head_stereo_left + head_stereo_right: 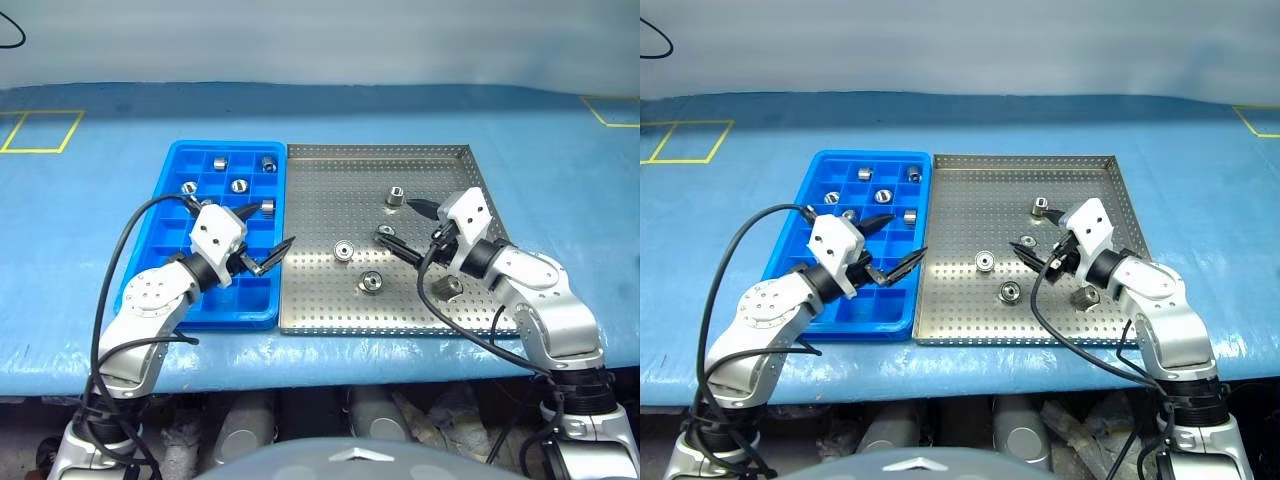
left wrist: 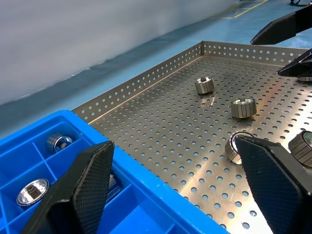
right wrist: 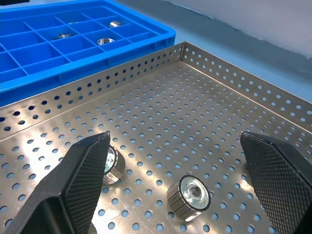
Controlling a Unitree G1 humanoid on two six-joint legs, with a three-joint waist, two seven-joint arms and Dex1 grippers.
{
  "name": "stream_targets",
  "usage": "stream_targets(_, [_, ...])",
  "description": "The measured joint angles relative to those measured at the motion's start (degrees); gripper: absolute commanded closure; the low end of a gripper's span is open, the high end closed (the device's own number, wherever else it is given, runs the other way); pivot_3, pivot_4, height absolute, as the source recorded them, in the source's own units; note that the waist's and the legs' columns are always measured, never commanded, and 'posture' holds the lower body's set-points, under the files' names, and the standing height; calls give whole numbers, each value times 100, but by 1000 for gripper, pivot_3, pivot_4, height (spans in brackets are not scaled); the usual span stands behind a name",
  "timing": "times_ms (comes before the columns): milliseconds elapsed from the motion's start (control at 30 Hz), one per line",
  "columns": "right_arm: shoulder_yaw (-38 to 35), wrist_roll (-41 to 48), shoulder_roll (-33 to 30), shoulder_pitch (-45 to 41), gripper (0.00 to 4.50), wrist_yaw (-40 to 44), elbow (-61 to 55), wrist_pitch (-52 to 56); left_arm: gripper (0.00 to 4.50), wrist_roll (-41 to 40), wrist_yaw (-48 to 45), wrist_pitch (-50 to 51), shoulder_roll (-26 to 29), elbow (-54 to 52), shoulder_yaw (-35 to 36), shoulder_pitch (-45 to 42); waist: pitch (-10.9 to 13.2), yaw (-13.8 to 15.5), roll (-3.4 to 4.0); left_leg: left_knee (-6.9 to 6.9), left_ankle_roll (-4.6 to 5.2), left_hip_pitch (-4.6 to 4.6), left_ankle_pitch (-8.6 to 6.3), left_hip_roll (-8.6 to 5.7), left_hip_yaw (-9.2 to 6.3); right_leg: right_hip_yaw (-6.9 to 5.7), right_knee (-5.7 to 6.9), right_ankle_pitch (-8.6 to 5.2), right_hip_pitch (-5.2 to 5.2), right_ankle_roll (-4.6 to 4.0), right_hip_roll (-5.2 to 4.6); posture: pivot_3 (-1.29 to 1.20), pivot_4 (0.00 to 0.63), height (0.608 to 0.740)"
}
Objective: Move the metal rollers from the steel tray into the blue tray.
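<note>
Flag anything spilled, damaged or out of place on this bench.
Nothing stands out. The remaining metal rollers lie scattered inside the steel tray, others sit in compartments of the blue tray, none on the table. Both trays sit flat, side by side.

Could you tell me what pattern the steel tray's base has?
Rows of small round holes, clearest in the right wrist view.

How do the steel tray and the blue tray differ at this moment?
The steel tray is shiny, perforated metal with one open floor; the blue tray is plastic, split into small square compartments. The steel tray is wider, the blue tray narrower. Metal rollers lie loose on the steel tray, while those in the blue tray sit in separate compartments near its far end. Both rest side by side on the blue table, each holding several rollers.
</note>
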Motion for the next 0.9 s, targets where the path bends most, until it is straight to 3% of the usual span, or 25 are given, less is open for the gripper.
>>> stream_targets(900, [24,-120,-10,-36,19,28,89,12,164,507,624,83,-240,124,-120,-325,0,18,0,7,0,-1,0,-3,0,0,1,17,3,-19,0,-122,150,740])
